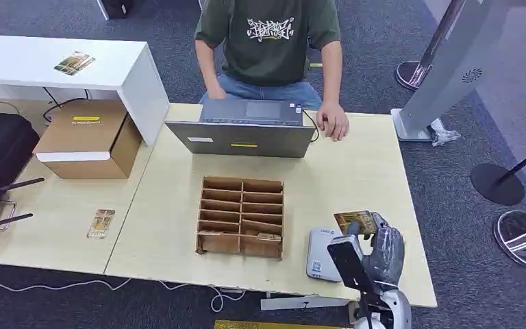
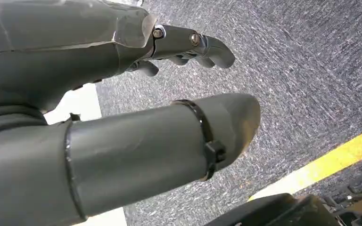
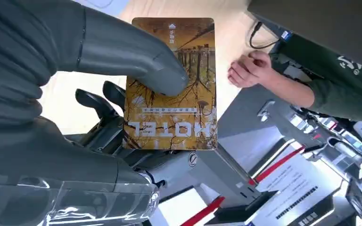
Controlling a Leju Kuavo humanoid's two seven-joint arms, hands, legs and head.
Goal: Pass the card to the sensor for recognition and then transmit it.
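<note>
Right hand [image 1: 381, 248] sits at the near right corner of the light wooden table [image 1: 356, 171], holding a yellow-brown hotel card [image 1: 356, 221]; the right wrist view shows the thick grey thumb pressed onto the printed face of the card [image 3: 179, 94] while darker fingers [image 3: 94, 101] support it from behind. The card is held above the table just to the far right of a small white-and-grey sensor box [image 1: 323, 253] lying flat near the table's near edge; whether it touches the box cannot be told. Left of the sensor stands a wooden slotted organiser [image 1: 240, 216], and beyond it an open grey laptop [image 1: 246, 130] faces a person in a dark green shirt [image 1: 270, 34], whose hand [image 1: 334, 123] rests on the table by the laptop's right corner. A second card [image 1: 101, 223] lies on the left part of the table, near a cardboard box [image 1: 89, 140]. Left hand [image 2: 179, 47] hangs over grey carpet [image 2: 301, 70] with its fingers loosely curled and apart, holding nothing.
</note>
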